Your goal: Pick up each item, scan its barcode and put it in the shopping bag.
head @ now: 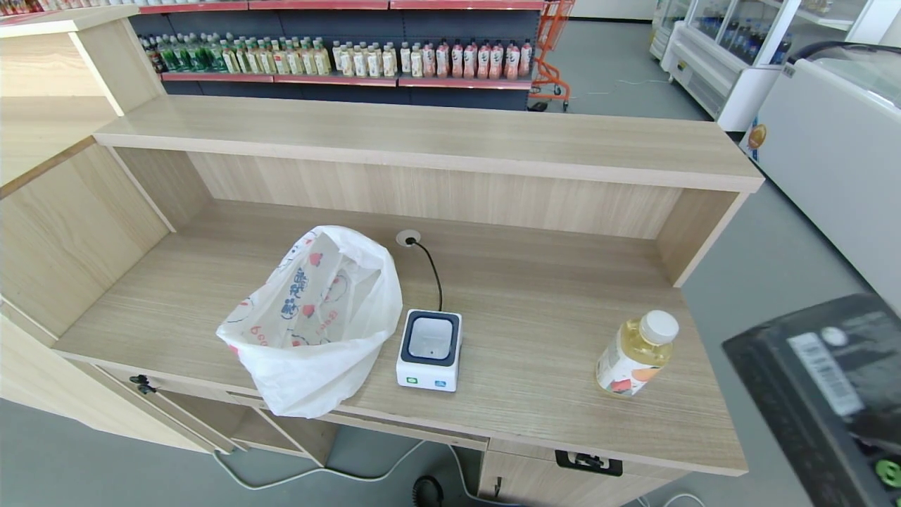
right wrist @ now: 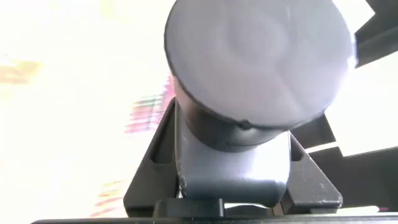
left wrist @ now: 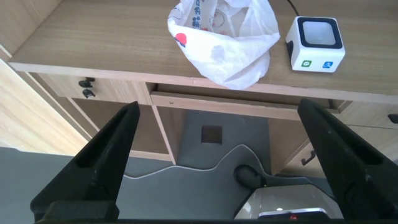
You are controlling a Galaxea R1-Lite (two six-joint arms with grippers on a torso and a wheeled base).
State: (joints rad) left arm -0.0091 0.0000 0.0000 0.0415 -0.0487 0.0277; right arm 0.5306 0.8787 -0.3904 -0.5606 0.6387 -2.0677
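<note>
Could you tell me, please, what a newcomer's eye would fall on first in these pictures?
The white shopping bag sits open near the front edge of the wooden counter, left of its middle, with the small white barcode scanner close beside it on its right. Farther right, well apart from both, a bottle of yellow drink with a white cap stands alone near the counter's front edge.

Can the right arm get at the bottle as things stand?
Probably yes. The bottle stands upright alone at the counter's right end, well apart from the scanner, and the right arm is on that same side; nothing lies between.
</note>
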